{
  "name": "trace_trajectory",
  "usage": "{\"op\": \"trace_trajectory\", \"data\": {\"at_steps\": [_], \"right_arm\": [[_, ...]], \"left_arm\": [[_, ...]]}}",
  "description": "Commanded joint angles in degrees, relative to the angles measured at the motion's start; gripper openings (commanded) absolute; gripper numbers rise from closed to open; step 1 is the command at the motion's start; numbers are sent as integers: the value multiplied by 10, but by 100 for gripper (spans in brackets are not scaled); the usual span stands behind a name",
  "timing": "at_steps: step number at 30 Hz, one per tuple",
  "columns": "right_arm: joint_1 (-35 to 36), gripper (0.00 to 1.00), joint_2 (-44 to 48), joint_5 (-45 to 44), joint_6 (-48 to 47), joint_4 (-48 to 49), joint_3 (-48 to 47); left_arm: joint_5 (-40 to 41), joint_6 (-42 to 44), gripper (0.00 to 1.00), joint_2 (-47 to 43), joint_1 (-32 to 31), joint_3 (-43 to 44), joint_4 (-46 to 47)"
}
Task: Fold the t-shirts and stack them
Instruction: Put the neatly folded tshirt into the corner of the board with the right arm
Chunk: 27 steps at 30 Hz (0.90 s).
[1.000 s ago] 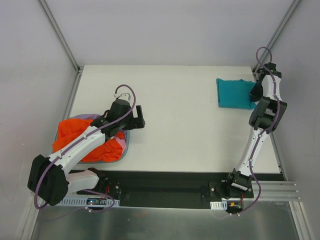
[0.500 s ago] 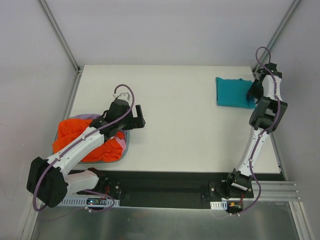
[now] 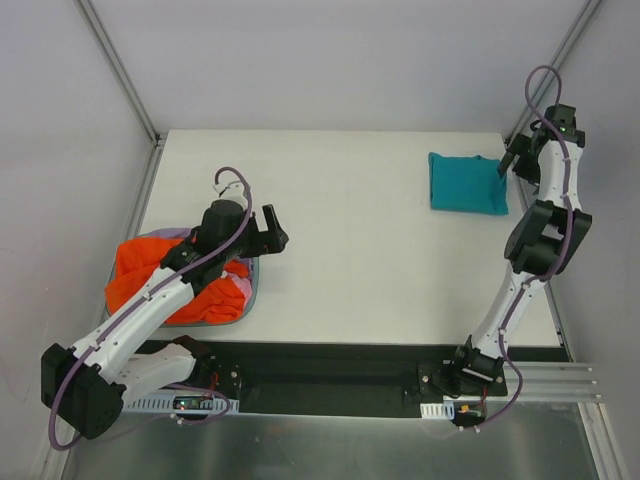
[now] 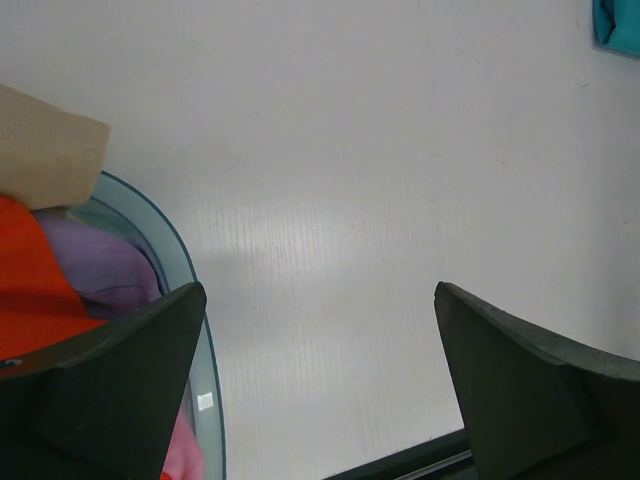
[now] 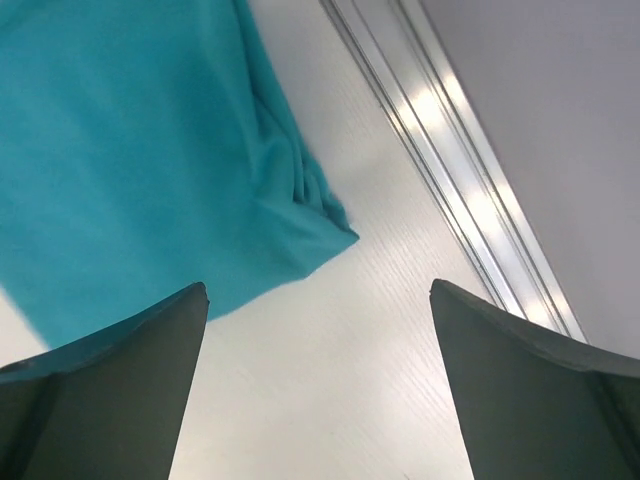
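A folded teal t-shirt (image 3: 467, 183) lies flat at the table's far right; in the right wrist view it (image 5: 140, 150) fills the upper left. My right gripper (image 3: 512, 160) hovers open beside the shirt's right edge, and the right wrist view shows nothing between the jaws (image 5: 318, 295). An orange t-shirt (image 3: 140, 270) and a lavender-pink one (image 3: 238, 284) lie crumpled in a grey-blue tray (image 3: 250, 292) at the left. My left gripper (image 3: 276, 230) stands open just right of the tray, over bare table (image 4: 318, 300).
A tan piece of cloth lies on the tray's clothes beside the lavender cloth (image 4: 100, 270). An aluminium rail (image 5: 450, 190) runs along the table's right edge, close to the right gripper. White walls enclose the table. A black strip (image 3: 330, 365) borders the near edge.
My right gripper has opened, let go of the teal t-shirt and risen toward the far right corner. The left arm has shifted slightly left, still open.
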State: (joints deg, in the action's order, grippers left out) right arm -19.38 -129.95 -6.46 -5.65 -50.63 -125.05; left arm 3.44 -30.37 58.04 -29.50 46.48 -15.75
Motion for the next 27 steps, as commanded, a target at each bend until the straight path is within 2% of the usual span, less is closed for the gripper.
{"op": "trace_trajectory", "data": {"at_steps": [1,4,9,18,22,24,27], "right_arm": [[14,97,150,25,-2,12,63],[32,97,234,41,6,51,163],[111,97,344,-7,20,78,291],[259,97,554,-35,99,202,643],[290,97,638,-1,126,290,786],[299,97,692,-14,129,328,848],[299,97,750,-9,135,349,892]], "left_arm": [[-12,-8,99,-33,7,11,0],[-14,-16,99,-48,7,-2,-2],[-32,-34,99,-50,7,-18,-7],[-29,-45,99,-69,7,-45,-29],[-14,-47,99,-82,7,-55,-43],[-8,-47,99,-88,7,-60,-52],[4,-47,99,-93,7,-61,-64]]}}
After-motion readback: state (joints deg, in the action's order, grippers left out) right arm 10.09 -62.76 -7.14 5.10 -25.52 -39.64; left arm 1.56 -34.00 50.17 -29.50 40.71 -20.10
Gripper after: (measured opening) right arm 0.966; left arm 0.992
